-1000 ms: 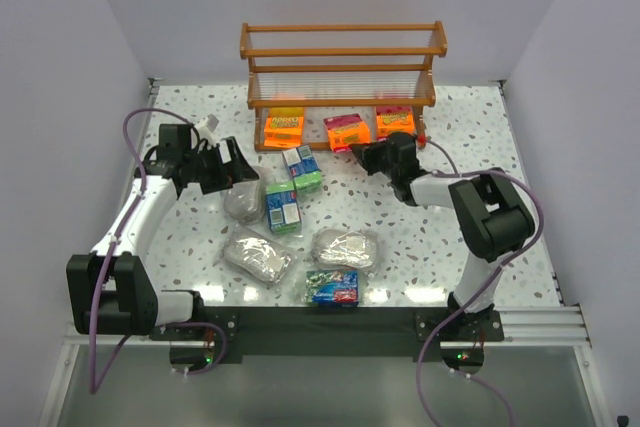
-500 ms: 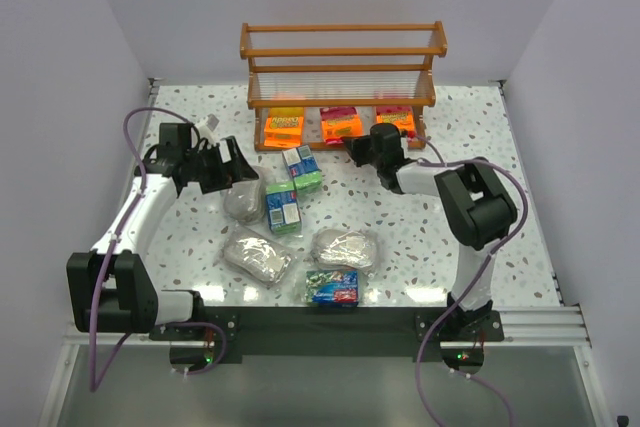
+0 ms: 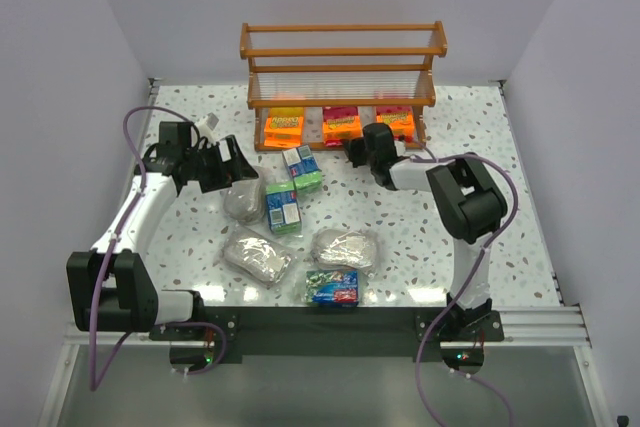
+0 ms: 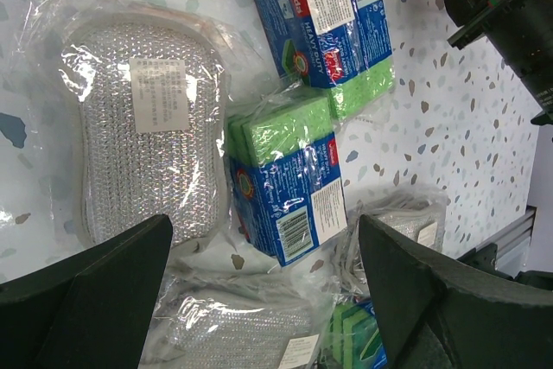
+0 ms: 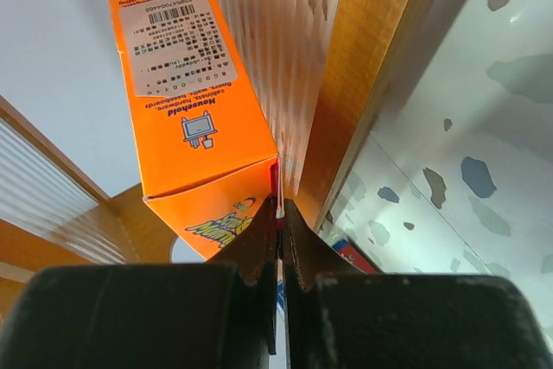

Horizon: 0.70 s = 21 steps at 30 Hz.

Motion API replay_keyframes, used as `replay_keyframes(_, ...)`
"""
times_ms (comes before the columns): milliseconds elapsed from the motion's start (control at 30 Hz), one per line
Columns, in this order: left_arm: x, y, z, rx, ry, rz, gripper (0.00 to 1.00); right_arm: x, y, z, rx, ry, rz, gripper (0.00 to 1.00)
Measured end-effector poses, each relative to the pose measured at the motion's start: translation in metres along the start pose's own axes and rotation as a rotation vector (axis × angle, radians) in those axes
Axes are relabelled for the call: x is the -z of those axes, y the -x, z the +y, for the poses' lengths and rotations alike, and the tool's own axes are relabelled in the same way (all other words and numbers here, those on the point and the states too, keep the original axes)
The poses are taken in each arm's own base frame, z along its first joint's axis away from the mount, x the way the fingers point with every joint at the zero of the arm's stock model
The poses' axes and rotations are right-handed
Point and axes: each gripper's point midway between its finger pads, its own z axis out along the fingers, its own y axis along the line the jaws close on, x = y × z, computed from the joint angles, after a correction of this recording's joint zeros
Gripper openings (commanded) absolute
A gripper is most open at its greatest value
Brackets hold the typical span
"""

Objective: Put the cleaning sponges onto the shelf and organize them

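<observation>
- The right gripper (image 3: pixel 352 147) is pinched tight on the edge seam of the middle orange pack (image 5: pixel 186 101). That pack sits on the bottom tier of the shelf (image 3: pixel 342 101).
- The pack carries a white barcode sticker, with "Household" printed below it.
- The left gripper (image 3: pixel 233 163) hangs with its jaws wide apart and holds nothing. It is over a silvery pack (image 4: pixel 147 127) and a green-and-blue pack (image 4: pixel 289 179) lying on the table (image 3: pixel 480 147).
- The second green-and-blue pack (image 4: pixel 333 23) has a blue label that reads "HEAVY DUTY". The brand looks like Vileda.

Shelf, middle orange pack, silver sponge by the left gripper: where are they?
shelf (image 3: pixel 342 51), top view, a top rail
middle orange pack (image 3: pixel 342 124), top view, front face
silver sponge (image 4: pixel 155 97), left wrist view, white label
</observation>
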Motion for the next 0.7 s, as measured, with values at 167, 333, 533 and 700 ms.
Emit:
replay_keyframes(167,0.000,0.002,-0.001,-0.001,0.001,-0.003,0.94,-0.007,-0.001,0.001,-0.016,0.001,-0.009,0.16)
replay_keyframes(333,0.001,0.002,0.000,0.001,0.005,0.000,0.94,-0.009,0.000,-0.008,-0.021,-0.033,-0.013,0.43)
replay_keyframes(533,0.001,0.002,0.000,0.001,0.007,-0.001,0.94,-0.005,0.002,-0.021,-0.013,-0.064,-0.009,0.60)
replay_keyframes(700,0.001,0.002,0.000,0.001,0.007,-0.001,0.94,0.011,-0.004,-0.023,0.017,-0.068,0.035,0.68)
